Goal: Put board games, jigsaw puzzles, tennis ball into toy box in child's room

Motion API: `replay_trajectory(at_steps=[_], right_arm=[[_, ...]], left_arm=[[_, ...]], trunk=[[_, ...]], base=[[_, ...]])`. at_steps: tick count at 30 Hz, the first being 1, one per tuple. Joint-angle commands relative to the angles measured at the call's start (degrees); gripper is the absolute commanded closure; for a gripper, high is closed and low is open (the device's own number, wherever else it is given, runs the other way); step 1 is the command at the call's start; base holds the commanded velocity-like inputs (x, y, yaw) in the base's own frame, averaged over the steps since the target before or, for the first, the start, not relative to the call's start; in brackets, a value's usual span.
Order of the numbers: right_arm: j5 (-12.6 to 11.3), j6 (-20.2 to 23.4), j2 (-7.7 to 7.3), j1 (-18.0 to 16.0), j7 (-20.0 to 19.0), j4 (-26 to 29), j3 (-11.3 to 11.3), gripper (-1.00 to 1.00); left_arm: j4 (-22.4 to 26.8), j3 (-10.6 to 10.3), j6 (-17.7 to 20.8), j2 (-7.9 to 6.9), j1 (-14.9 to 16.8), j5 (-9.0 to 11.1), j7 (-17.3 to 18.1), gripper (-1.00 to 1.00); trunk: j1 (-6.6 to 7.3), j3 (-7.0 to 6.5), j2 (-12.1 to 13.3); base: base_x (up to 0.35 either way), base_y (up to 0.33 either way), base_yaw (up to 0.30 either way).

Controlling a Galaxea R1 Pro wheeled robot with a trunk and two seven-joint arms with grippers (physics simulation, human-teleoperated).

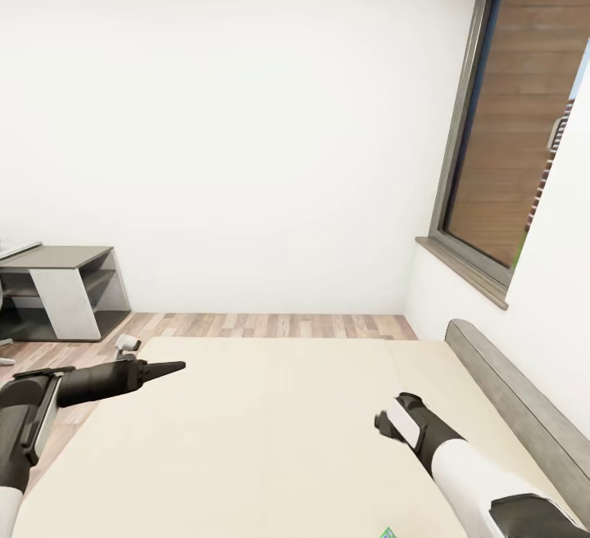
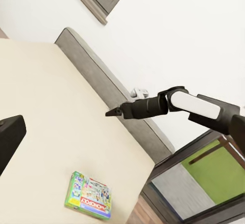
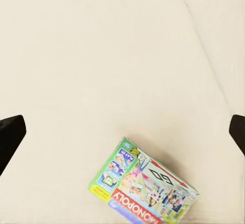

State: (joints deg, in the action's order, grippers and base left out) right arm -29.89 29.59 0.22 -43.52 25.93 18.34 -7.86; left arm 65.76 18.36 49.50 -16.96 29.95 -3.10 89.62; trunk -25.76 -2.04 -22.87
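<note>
Your right gripper (image 1: 383, 422) over the bed (image 1: 270, 415), fingers apart with nothing between them, green-edged board game (image 3: 144, 187) flat on the mattress beneath it, your left gripper (image 1: 176, 368) out over the bed's left side, fingers apart, grey headboard (image 1: 516, 395) at right, window (image 1: 524, 104) above it.

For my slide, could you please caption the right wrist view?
Open right tool over the beige bed, a green-edged Monopoly board game lying flat below.

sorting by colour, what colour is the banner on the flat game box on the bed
Red with white lettering on the green-edged flat game box, clearest in the right wrist view.
</note>
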Motion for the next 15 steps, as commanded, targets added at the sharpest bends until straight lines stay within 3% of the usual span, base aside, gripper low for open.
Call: replay_trajectory(at_steps=[1, 10, 15], right_arm=[[-0.51, 0.52, -0.04, -0.06, 0.39, -0.04, -0.47, -1.00], [-0.21, 0.58, 0.49, -0.18, -4.66, -0.29, -0.92, -1.00], [-0.18, -1.27, 0.05, -0.17, -5.62, -0.25, -1.07, -1.00]], left_arm=[[0.03, 0.04, 0.60, 0.08, 0.02, -0.33, 0.38, -1.00], [0.23, 0.02, 0.64, 0.59, 0.10, -0.33, 0.38, -1.00], [0.21, 0.18, 0.73, 0.46, 0.11, -0.38, 0.38, -1.00]], trunk=[[-0.02, 0.03, -0.05], [-0.02, 0.03, -0.05], [-0.02, 0.03, -0.05]], base=[[0.000, 0.000, 0.000], [0.000, 0.000, 0.000], [0.000, 0.000, 0.000]])
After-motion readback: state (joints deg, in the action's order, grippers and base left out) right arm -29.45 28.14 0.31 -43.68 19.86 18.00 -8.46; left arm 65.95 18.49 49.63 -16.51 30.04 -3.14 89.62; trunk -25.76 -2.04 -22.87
